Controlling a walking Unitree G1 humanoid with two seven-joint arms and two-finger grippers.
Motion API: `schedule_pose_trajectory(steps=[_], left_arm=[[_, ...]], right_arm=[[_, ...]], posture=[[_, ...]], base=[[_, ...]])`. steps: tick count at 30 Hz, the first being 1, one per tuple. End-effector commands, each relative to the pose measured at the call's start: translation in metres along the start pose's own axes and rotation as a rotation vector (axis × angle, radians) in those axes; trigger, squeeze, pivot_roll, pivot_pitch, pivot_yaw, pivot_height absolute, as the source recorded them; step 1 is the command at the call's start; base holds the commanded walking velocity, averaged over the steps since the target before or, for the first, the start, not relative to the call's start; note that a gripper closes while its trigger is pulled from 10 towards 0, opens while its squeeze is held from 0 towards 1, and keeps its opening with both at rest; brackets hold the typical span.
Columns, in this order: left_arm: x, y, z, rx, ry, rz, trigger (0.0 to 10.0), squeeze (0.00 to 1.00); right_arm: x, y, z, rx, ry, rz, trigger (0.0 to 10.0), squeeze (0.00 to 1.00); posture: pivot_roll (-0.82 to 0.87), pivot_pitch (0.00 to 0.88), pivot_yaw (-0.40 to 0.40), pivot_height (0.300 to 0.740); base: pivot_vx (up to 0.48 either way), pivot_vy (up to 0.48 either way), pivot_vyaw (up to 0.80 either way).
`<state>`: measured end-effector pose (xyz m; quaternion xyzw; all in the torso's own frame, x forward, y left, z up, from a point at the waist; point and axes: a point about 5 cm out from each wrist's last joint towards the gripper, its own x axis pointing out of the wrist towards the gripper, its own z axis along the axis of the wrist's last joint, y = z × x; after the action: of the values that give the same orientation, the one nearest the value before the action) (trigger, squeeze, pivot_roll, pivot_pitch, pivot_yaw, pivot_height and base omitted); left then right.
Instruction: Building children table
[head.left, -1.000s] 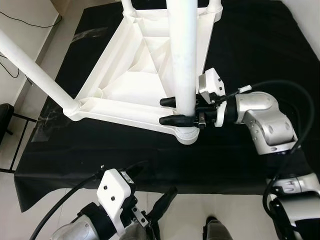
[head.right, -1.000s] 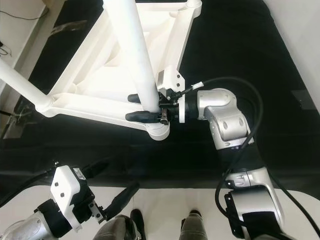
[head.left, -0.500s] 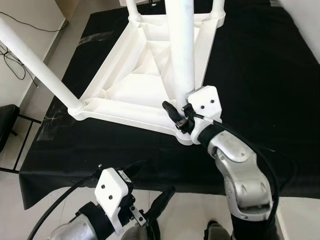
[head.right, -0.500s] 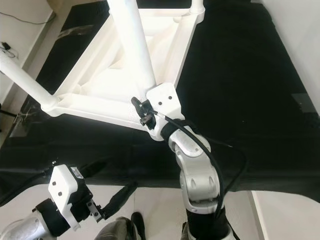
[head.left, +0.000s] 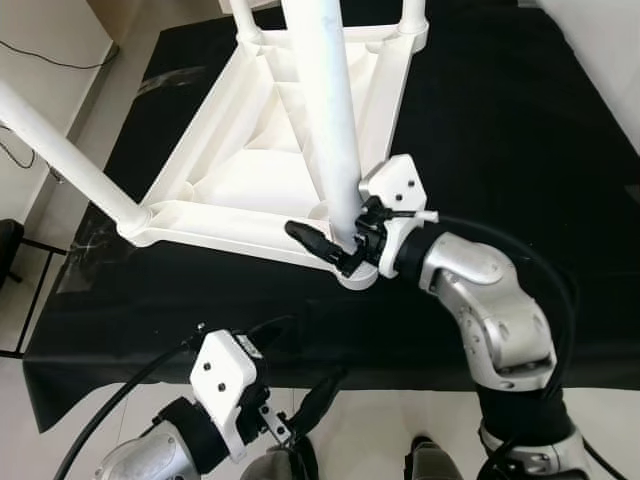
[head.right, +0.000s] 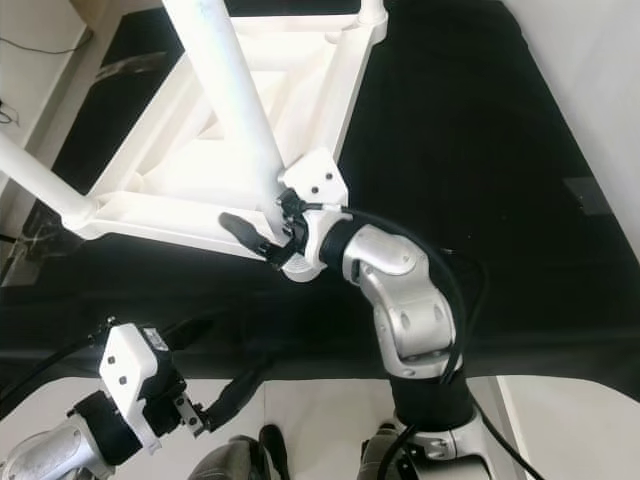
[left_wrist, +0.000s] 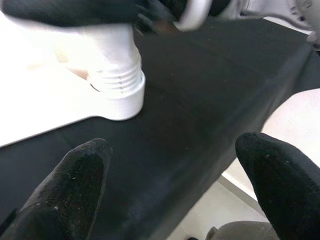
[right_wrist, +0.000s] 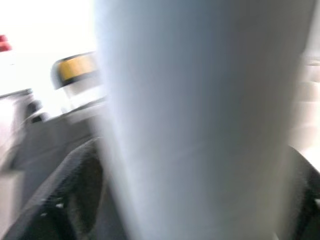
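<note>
A white plastic children's table (head.left: 250, 175) lies upside down on a black cloth. Its near leg (head.left: 320, 100) stands upright in the corner socket (head.left: 357, 277). My right gripper (head.left: 340, 240) is shut on this leg just above the socket, with one black finger (head.left: 312, 240) showing on the leg's left side. In the right wrist view the leg (right_wrist: 200, 125) is a blurred white column between the fingers (right_wrist: 75, 200). My left gripper (left_wrist: 175, 200) is held open above the cloth's front edge, holding nothing, with the socket (left_wrist: 117, 85) ahead of it.
Another white leg (head.left: 60, 150) slants out from the table's left corner, and two more stand at the far corners. The black cloth (head.left: 500, 120) covers the whole work surface. A black stand (head.left: 10, 260) and pale floor lie to the left.
My right wrist has swung around the near leg from its right side toward the front, still gripping at the leg's base. The camera has shifted slightly. My left arm stays low.
</note>
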<state>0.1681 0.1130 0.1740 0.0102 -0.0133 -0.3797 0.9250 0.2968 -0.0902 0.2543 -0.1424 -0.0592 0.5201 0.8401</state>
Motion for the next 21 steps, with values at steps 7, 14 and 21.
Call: schedule_pose_trajectory(steps=[7,14,21], left_arm=[[-0.003,-0.001,-0.004,-0.015,0.016,0.007,10.0,0.0],[-0.004,-0.003,-0.003,-0.021,0.014,0.008,10.0,0.0],[-0.004,-0.005,-0.003,-0.029,0.011,0.008,10.0,0.0]], right_arm=[[0.006,-0.013,0.001,-0.002,-0.02,0.276,10.0,0.0],[0.01,-0.023,0.002,0.036,-0.059,0.309,0.0,0.0],[0.006,-0.027,-0.006,0.027,-0.031,0.231,0.0,0.0]], posture=[[-0.05,0.305,0.176,0.74],[-0.05,0.319,0.169,0.74],[-0.06,0.33,0.161,0.74]], base=[[0.0,0.0,0.0],[0.0,0.0,0.0],[0.0,0.0,0.0]])
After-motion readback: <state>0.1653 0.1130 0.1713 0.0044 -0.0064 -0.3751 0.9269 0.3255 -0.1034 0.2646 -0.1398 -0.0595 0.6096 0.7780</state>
